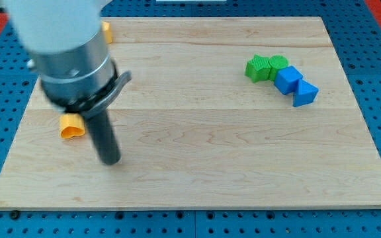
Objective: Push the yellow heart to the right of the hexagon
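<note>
Camera view: your rod tip (110, 160), no jaws, sits right of yellow heart (71, 126), wrong side for pushing toward back-left yellow hexagon.

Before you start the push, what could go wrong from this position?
1. My tip stands just right of the yellow heart; a push from here would drive it the wrong way, so I must go around it first.
2. The heart lies near the board's left edge; a careless nudge could slide it off.
3. The green blocks touch the blue blocks; a long push could disturb the cluster. The yellow block at the back left is the hexagon.
</note>
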Robot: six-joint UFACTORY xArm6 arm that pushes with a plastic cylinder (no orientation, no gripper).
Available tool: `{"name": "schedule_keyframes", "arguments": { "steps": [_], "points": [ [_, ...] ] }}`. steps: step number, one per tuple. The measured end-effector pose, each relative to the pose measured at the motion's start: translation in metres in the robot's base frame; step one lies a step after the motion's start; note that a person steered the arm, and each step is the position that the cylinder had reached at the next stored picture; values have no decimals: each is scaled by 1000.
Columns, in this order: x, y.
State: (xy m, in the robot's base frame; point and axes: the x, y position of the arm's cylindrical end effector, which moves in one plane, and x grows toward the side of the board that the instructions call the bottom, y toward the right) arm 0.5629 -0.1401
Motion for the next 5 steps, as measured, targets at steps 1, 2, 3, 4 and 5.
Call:
{"name": "schedule_keyframes", "arguments": {
  "steps": [1, 2, 3, 4, 5],
  "points": [
    [36, -28],
    [27, -66],
    [-35, -81],
    [-76, -67],
    [-125, -67]
  ]
}}
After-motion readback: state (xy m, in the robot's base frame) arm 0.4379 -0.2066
